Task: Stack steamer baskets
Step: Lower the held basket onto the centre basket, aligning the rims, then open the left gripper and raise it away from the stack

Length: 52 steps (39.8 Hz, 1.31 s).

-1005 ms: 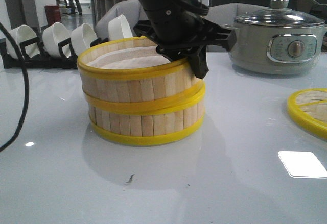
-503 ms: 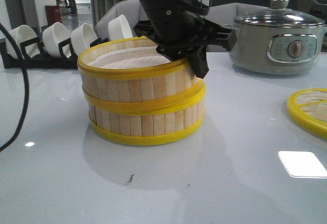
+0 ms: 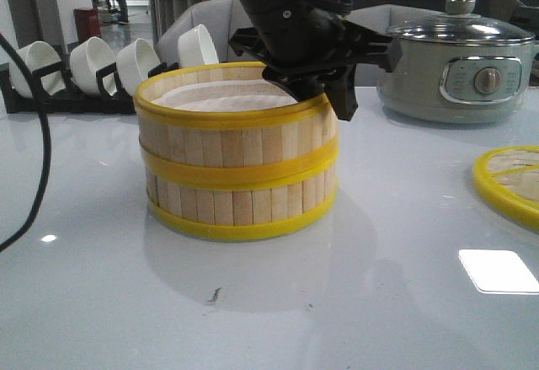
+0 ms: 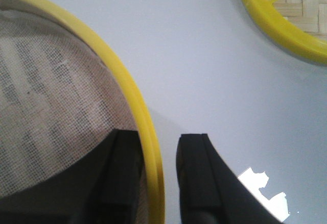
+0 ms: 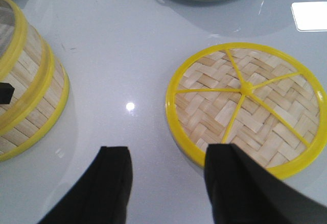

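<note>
Two steamer baskets stand stacked at the table's middle: the top basket (image 3: pixel 227 142) sits level on the lower basket (image 3: pixel 236 206), and both show in the right wrist view (image 5: pixel 25 101). My left gripper (image 3: pixel 324 100) straddles the top basket's right rim (image 4: pixel 122 81), one finger inside over the white liner (image 4: pixel 46 106), the other outside. A gap shows between the rim and the outer finger, so the left gripper (image 4: pixel 158 142) is open. The woven lid (image 3: pixel 509 183) lies flat at the right. My right gripper (image 5: pixel 168 155) is open and empty above the table beside the lid (image 5: pixel 245 106).
A grey-green electric pot (image 3: pixel 459 62) with a glass lid stands at the back right. White bowls in a black rack (image 3: pixel 93 62) line the back left. A black cable (image 3: pixel 38 151) hangs at the left. Bare table lies between the stack and the lid.
The top basket was tilted on the lower one; it has shifted slightly right and now sits level. My left gripper moved slightly right with it.
</note>
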{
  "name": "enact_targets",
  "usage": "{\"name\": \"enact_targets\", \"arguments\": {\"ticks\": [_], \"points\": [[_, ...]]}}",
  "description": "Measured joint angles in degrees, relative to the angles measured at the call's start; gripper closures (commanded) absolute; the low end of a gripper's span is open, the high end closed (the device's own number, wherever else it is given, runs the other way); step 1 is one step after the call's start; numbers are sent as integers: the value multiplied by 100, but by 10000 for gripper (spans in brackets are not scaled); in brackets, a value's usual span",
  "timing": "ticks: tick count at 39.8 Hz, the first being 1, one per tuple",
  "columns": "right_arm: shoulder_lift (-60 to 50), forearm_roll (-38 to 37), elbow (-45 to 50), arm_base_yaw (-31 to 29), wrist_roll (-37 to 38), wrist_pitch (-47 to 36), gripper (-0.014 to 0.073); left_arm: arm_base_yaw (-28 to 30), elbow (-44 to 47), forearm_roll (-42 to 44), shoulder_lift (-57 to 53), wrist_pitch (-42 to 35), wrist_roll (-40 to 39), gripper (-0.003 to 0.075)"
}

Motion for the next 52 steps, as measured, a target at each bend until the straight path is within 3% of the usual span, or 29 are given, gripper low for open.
{"name": "enact_targets", "arguments": {"ticks": [9, 19, 34, 37, 43, 52], "points": [[0, 0, 0, 0, 0, 0, 148, -10, 0, -4, 0, 0, 0, 429], [0, 0, 0, 0, 0, 21, 148, -10, -18, -4, 0, 0, 0, 377], [0, 0, 0, 0, 0, 42, 148, -10, -635, 405, 0, 396, 0, 377], [0, 0, 0, 0, 0, 42, 148, 14, -815, 461, 0, 564, 0, 419], [0, 0, 0, 0, 0, 54, 148, 197, -1088, 461, -106, 783, 0, 633], [0, 0, 0, 0, 0, 64, 148, 819, -1150, 461, -708, 890, 0, 636]]}}
